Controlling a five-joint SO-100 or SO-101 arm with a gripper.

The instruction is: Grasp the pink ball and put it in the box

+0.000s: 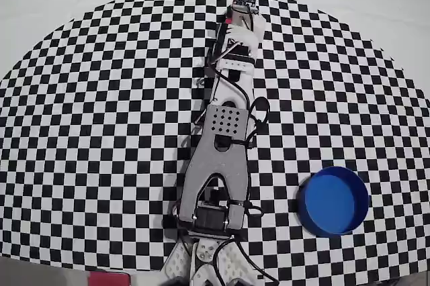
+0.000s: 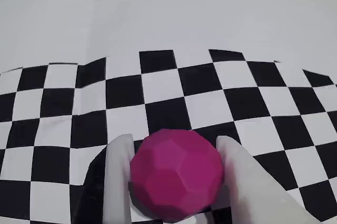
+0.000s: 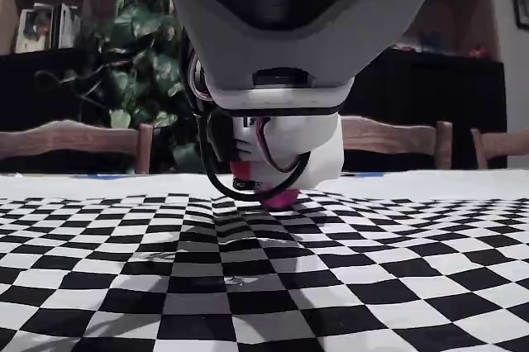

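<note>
The pink ball (image 2: 176, 174) fills the bottom of the wrist view, a faceted magenta sphere over the checkered cloth. My gripper (image 2: 174, 141) is shut on it, with one white finger (image 2: 118, 182) pressed to its left side and the other to its right. In the fixed view a sliver of the pink ball (image 3: 282, 197) shows under the white gripper (image 3: 277, 191), low over the cloth. In the overhead view the arm (image 1: 225, 131) reaches to the far edge of the cloth and hides the ball. The box (image 1: 334, 200), a round blue container, sits at lower right, far from the gripper.
The checkered cloth (image 1: 101, 131) covers the table, and plain white surface (image 2: 168, 13) lies beyond its far edge. A pink flat part (image 1: 107, 279) shows at the bottom edge of the overhead view by the arm's base. Chairs and a plant stand behind the table.
</note>
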